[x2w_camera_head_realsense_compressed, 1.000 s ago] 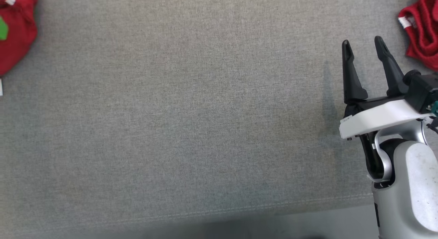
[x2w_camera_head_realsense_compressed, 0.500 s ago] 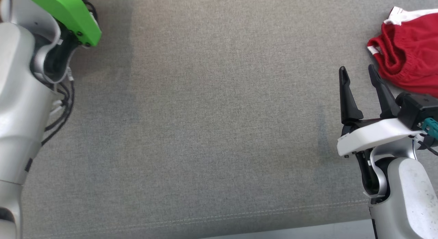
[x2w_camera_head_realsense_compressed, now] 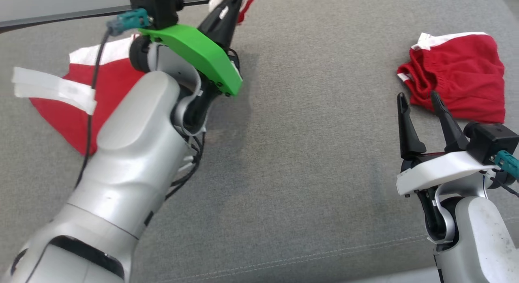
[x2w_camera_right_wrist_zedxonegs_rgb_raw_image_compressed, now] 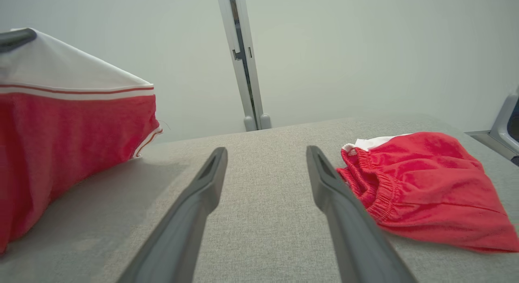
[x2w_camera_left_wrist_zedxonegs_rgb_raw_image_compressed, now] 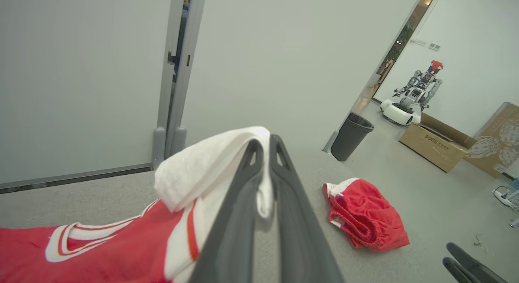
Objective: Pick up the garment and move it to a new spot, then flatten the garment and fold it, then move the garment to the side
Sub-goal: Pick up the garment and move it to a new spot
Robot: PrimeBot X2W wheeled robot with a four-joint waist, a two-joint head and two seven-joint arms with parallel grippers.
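Slippage threatens: the left gripper (x2w_camera_left_wrist_zedxonegs_rgb_raw_image_compressed: 265, 148), top middle, pinches only the white hem (x2w_camera_left_wrist_zedxonegs_rgb_raw_image_compressed: 202, 173) of the red garment (x2w_camera_left_wrist_zedxonegs_rgb_raw_image_compressed: 121, 250), which trails on the grey cushion (x2w_camera_head_realsense_compressed: 308, 153); drag could free it. Right gripper (x2w_camera_head_realsense_compressed: 417, 99) hangs open beside red shorts (x2w_camera_head_realsense_compressed: 458, 84).

My left gripper (x2w_camera_head_realsense_compressed: 229, 5) reaches to the far edge of the grey cushion (x2w_camera_head_realsense_compressed: 316, 153), fingers pressed together on a white and red bit of the garment (x2w_camera_head_realsense_compressed: 61, 112). The rest of it spreads red and white on the cushion behind my forearm, one white band blurred. My green wrist plate (x2w_camera_head_realsense_compressed: 194, 52) tilts above it. My right gripper (x2w_camera_head_realsense_compressed: 419, 100) sits low on the right, fingers apart, tips at the near edge of the red shorts (x2w_camera_head_realsense_compressed: 462, 80).
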